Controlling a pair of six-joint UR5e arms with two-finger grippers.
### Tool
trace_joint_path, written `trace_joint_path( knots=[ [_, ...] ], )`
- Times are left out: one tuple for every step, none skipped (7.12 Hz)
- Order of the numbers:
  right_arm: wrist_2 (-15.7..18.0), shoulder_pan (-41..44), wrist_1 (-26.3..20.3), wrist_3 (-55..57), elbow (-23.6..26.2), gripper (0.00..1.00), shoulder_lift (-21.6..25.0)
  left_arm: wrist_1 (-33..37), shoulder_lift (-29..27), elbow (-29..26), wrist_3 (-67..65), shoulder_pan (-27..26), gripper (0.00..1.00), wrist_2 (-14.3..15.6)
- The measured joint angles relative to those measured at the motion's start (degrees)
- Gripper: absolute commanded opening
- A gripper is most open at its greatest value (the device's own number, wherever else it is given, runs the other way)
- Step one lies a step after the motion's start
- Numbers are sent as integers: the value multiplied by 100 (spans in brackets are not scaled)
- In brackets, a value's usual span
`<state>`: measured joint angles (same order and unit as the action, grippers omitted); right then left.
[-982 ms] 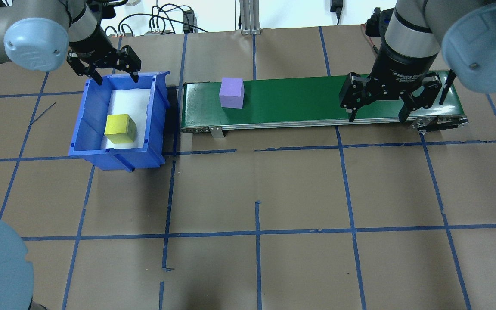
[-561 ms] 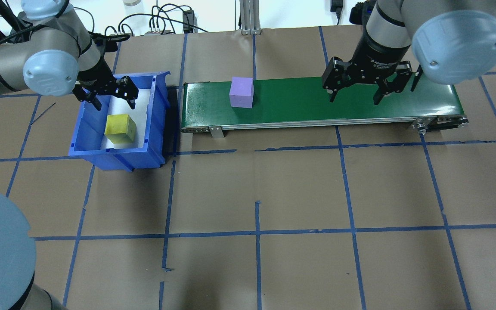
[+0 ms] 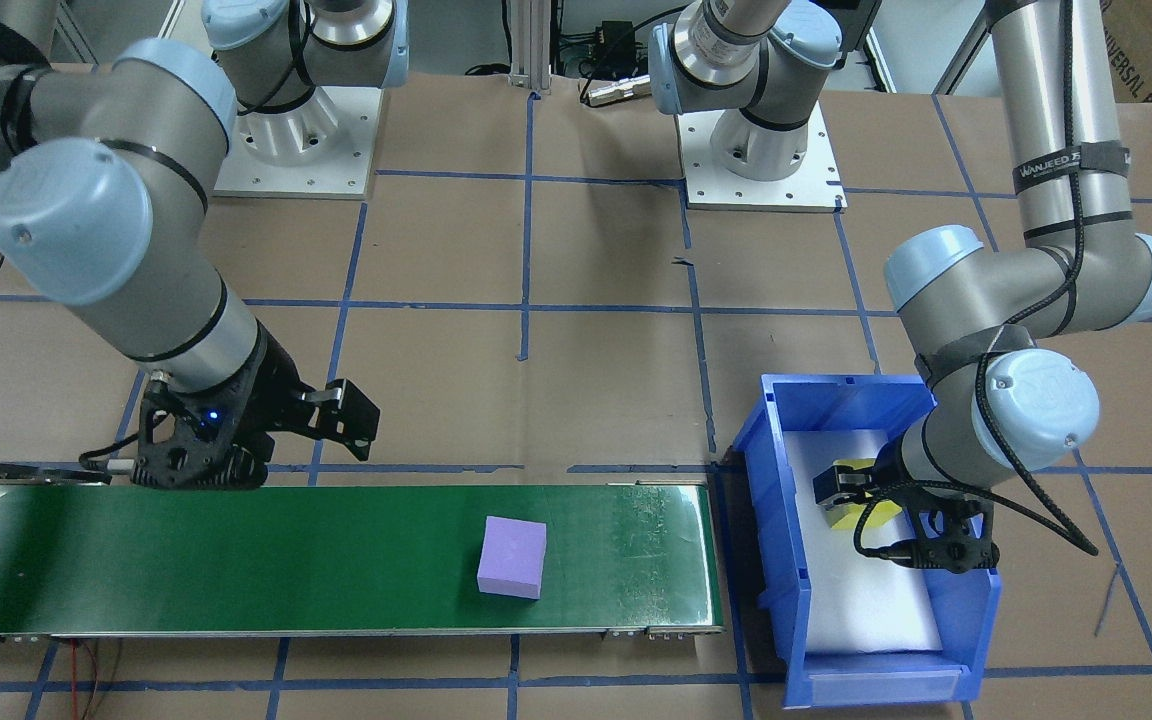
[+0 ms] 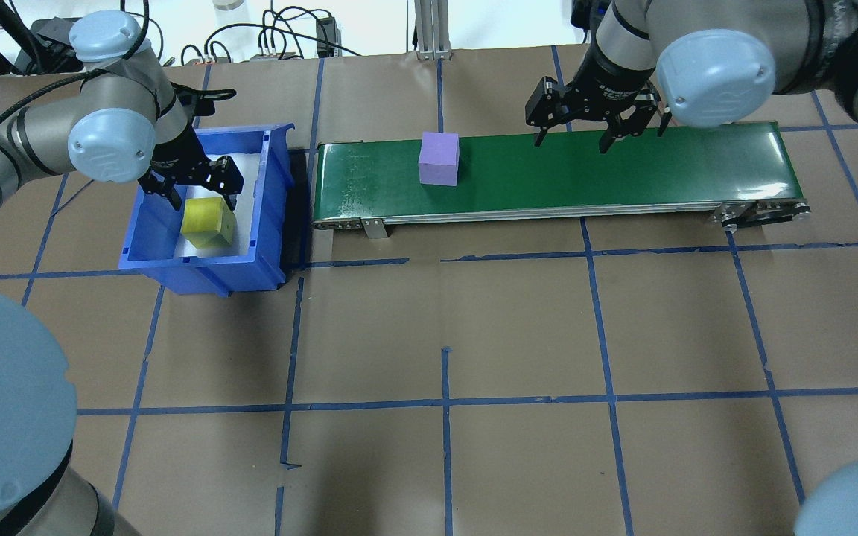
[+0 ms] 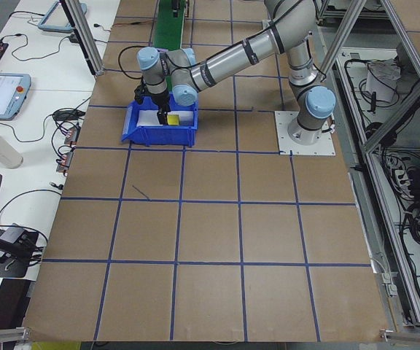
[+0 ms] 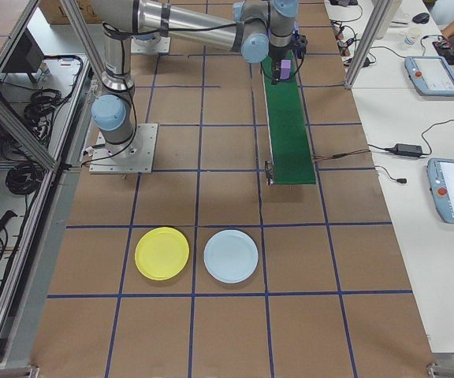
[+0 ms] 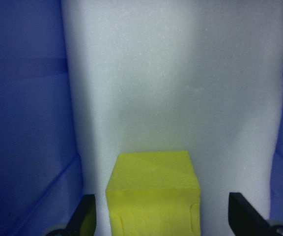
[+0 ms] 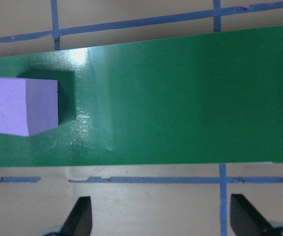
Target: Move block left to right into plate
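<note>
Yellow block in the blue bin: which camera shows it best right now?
The overhead exterior view: the yellow block sits whole and unobstructed in the blue bin, just in front of the left gripper. The left wrist view crops its near part, the front-facing view hides most behind the arm, and the left side view shows it tiny.

The purple block (image 4: 439, 158) and yellow block (image 7: 154, 194) look like matt, fine-pored foam. The blue bin (image 4: 274, 223) is smooth, slightly glossy plastic, lined with a white foam sheet (image 7: 181, 78). The green belt (image 8: 181, 98) shines; brown paper (image 4: 444, 335) covers the table, matt
</note>
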<state>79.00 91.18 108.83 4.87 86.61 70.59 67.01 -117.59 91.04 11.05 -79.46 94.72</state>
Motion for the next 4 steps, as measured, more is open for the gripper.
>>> trace_joint_path(
  knots=[
    [-110,-3,153,61,-67,100,-245,-2,-34,8,16,0,72,1],
    [-177,-3,225,205,-116,100,-407,-3,-67,17,24,0,58,-1],
    [-274,-4,255,365,-182,100,-527,-6,-97,40,31,0,55,3],
    [-383,-4,265,471,-298,100,-637,-14,-119,81,37,0,55,8]
  ],
)
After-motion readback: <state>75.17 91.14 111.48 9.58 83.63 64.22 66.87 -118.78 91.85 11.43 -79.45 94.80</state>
